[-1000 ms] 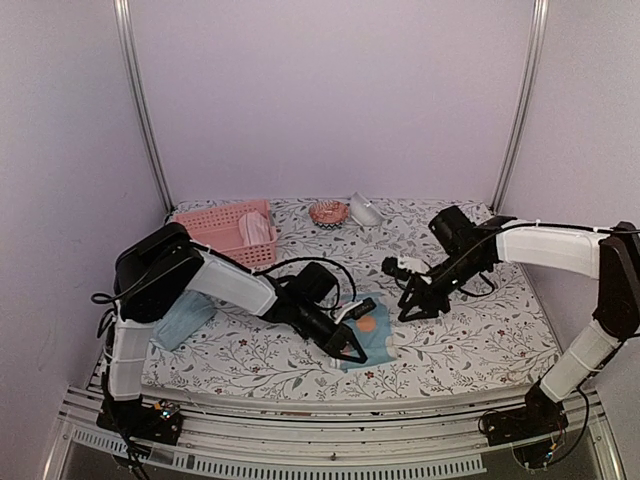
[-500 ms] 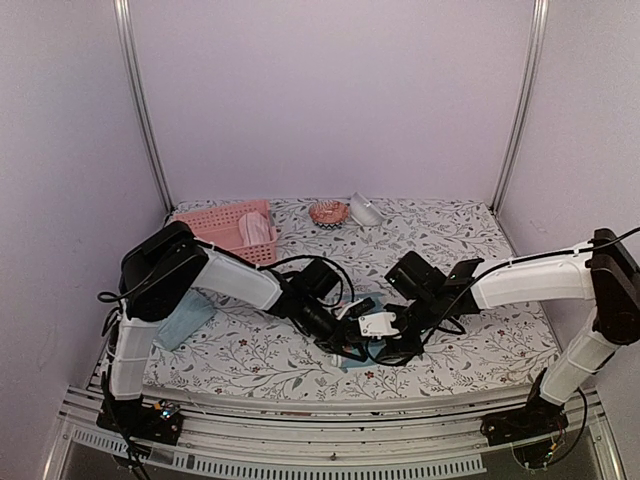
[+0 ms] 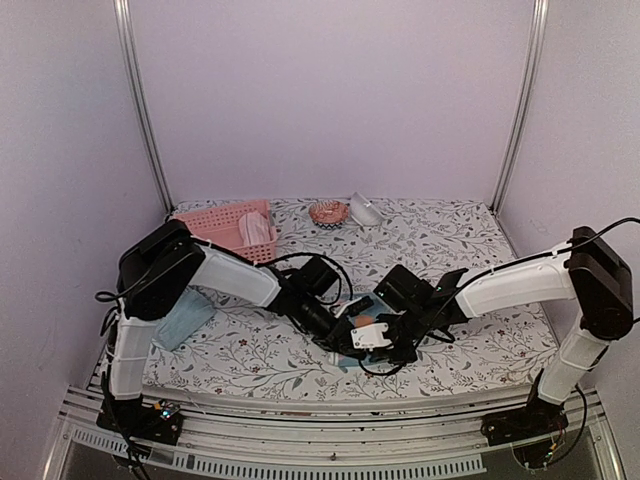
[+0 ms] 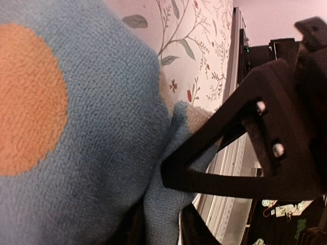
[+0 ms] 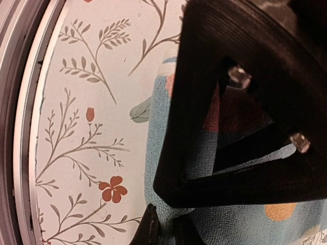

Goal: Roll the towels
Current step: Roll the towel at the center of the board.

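The patterned towel [image 4: 102,153] lay on the counter [image 3: 480,340], well apart from the basket [image 3: 205,222]. Left gripper [image 4: 161,230] jaws were opening around its edge, right gripper [image 5: 164,230] jaws stood narrow; both should turn it evenly, tightly.

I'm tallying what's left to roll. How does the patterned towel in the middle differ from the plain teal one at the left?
The patterned towel is light blue with an orange spot; the teal towel is plain. The patterned towel lies mid-table under the left gripper and right gripper; the teal towel lies alone near the left edge. Both lie on the floral table.
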`<move>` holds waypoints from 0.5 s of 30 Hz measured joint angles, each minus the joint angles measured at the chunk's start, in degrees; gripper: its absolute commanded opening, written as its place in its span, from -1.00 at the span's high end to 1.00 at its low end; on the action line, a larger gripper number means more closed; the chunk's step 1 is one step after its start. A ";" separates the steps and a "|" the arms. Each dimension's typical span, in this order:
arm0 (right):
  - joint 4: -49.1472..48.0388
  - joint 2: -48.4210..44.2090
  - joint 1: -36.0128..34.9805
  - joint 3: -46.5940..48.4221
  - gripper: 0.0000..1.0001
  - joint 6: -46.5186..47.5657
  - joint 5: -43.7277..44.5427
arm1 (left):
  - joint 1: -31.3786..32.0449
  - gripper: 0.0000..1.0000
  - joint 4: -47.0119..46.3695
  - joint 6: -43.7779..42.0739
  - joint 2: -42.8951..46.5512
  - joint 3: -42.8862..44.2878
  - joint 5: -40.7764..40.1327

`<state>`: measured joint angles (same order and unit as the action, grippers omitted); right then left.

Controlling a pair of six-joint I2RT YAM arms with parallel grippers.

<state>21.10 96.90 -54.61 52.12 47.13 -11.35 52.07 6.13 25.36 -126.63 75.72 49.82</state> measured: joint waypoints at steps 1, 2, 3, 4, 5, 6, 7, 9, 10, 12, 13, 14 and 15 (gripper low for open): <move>0.37 0.50 0.44 0.61 0.92 -0.11 -1.09 | -0.07 0.30 0.50 -0.87 1.11 -0.66 -1.46; 0.96 1.25 1.07 1.49 0.92 -0.44 -2.58 | -0.09 0.27 0.81 -1.62 2.93 -2.05 -4.07; 1.60 1.95 1.81 2.36 0.93 -0.74 -4.00 | -0.11 0.23 1.18 -2.23 4.70 -3.32 -6.38; 2.99 3.02 2.86 3.65 0.93 -1.01 -6.32 | -0.13 0.22 0.85 -2.80 7.21 -5.60 -9.97; 4.55 4.20 4.13 5.03 0.93 -1.31 -8.74 | -0.20 0.18 0.04 -2.86 10.19 -8.63 -13.62; 6.58 5.79 5.84 6.91 0.93 -1.55 -11.87 | -0.26 0.15 -0.90 -2.91 13.00 -11.69 -16.57; 8.55 7.48 7.58 8.61 0.93 -1.77 -15.06 | -0.35 0.15 -1.75 -2.84 16.81 -15.72 -20.11; 12.74 10.91 10.73 11.87 0.93 -2.14 -21.00 | 0.24 0.13 -3.91 -2.89 23.43 -22.60 -26.97; 14.86 12.68 12.07 13.49 0.93 -2.14 -23.47 | 0.74 0.12 -5.22 -3.17 26.32 -25.57 -30.82; 20.50 17.49 14.91 18.10 0.93 -1.90 -29.55 | 2.95 0.09 -8.09 -4.96 30.75 -30.23 -37.57; 23.23 19.93 16.09 20.44 0.93 -1.77 -32.24 | 4.70 0.07 -9.62 -6.47 32.02 -31.76 -40.48; 25.40 21.86 16.94 22.10 0.93 -1.55 -34.21 | 6.97 0.05 -11.28 -8.55 32.94 -32.92 -43.36; 28.11 23.96 17.86 24.04 0.93 -1.20 -36.46 | 9.03 0.03 -12.59 -10.47 33.18 -33.48 -45.31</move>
<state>49.21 120.86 -36.75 76.16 45.93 -47.81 61.10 -6.46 14.90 -93.45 42.24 4.51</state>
